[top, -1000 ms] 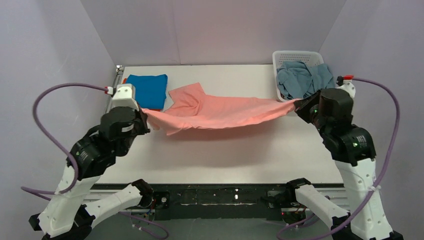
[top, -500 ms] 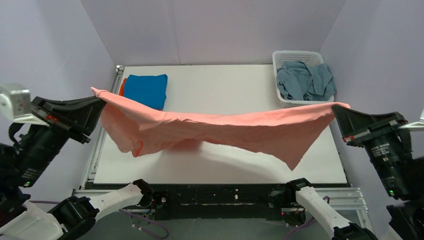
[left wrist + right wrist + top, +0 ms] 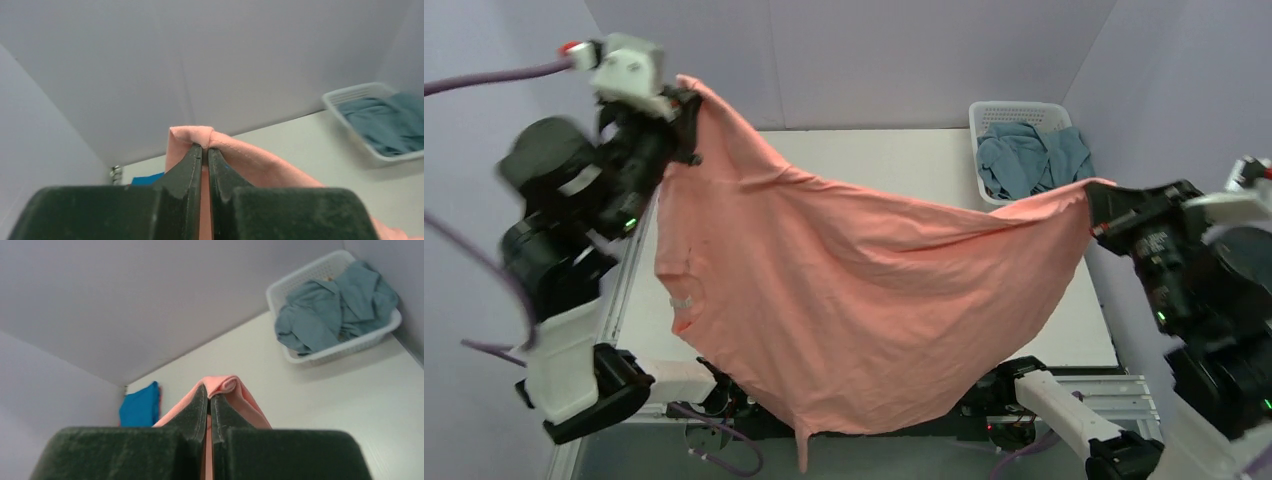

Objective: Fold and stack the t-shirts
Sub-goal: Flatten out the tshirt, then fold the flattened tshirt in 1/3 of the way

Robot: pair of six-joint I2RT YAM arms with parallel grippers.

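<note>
The salmon-pink t-shirt (image 3: 844, 300) hangs spread in the air between my two grippers and drapes down past the table's near edge. My left gripper (image 3: 686, 100) is raised high at the back left and is shut on one corner of it (image 3: 192, 134). My right gripper (image 3: 1092, 205) is at the right, lower, shut on the other corner (image 3: 220, 384). A folded bright blue t-shirt (image 3: 140, 406) lies at the table's back left, hidden by the pink shirt in the top view. The dusty grey-blue t-shirt (image 3: 1029, 160) is crumpled in the basket. The orange one shows only as a thin edge beside the blue.
The white perforated basket (image 3: 1019, 110) stands at the back right corner of the table (image 3: 894, 150); it also shows in the right wrist view (image 3: 325, 270). Pale walls enclose the table on three sides.
Both arms have lifted the pink shirt higher in the air. The left gripper has risen high to the back left, and the shirt now hangs wide open.
</note>
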